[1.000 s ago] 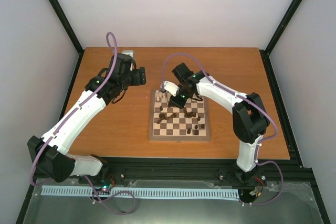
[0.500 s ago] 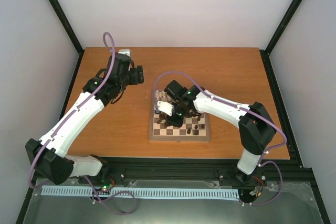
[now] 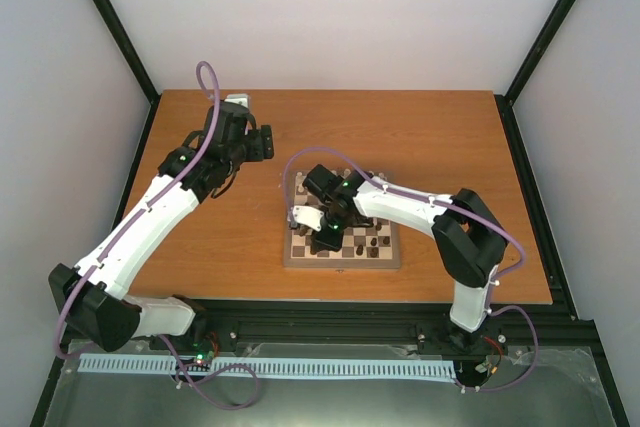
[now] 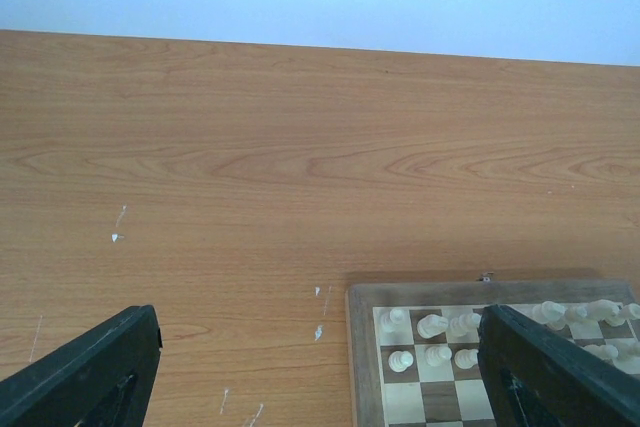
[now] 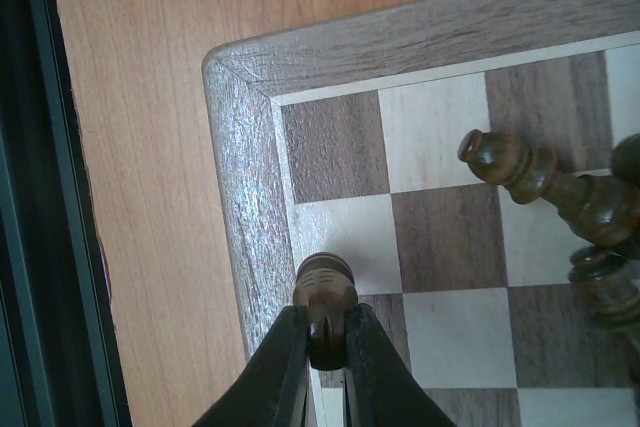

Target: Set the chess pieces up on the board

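An orange-brown wooden table (image 3: 420,137) with small white scuffs (image 4: 118,237) sits inside white walls (image 3: 330,17) and black frame rails (image 3: 120,37).

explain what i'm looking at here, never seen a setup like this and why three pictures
These are two white-and-black robot arms bolted at the near edge of an orange-brown wooden table. The wide picture comes from a fixed camera above and behind them. The other two come from a small camera on each wrist, so each shows that arm's own fingers.

On the table lies a square checkered wooden chessboard with small cream-white pieces and dark brown pieces on it.

The right gripper is shut on one dark brown turned wooden piece near a corner of the board. The left gripper is open and holds nothing, above bare table beside the board.
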Controlling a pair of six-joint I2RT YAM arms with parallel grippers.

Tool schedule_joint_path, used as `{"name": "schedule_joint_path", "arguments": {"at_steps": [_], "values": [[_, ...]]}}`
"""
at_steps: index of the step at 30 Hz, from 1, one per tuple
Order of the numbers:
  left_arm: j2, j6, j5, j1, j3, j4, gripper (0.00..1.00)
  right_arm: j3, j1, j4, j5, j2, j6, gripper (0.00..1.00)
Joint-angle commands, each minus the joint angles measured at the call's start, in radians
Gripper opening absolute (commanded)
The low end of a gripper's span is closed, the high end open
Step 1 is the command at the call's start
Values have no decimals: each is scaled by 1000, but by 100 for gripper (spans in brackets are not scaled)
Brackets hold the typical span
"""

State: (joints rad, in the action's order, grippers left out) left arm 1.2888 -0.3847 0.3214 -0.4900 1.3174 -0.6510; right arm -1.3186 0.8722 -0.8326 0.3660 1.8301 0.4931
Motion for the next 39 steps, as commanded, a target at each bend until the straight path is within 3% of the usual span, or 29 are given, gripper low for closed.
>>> {"name": "schedule_joint_path", "arguments": {"at_steps": [1,12,19,26,32,35,39], "values": [[-10,5,-5,7,8,11,89,-18,18,20,-4,30,8,4],[-6,7,-26,7,8,10,89,-41,32,26,-26,72,2,5],[-7,8,-30,7,7,13,89,-31,33,33,-51,61,-4,19],[-6,14,-33,7,6,14,89,-26,33,29,-60,30,-5,25],[28,23,-38,7,-6,21,89,30,-10,7,-51,-101,9,32],[70,28,-105,7,2,17,82,78,-94,19,-42,-208,5,32],[116,31,-145,6,4,12,62,165,-238,34,7,-357,-2,33]]}}
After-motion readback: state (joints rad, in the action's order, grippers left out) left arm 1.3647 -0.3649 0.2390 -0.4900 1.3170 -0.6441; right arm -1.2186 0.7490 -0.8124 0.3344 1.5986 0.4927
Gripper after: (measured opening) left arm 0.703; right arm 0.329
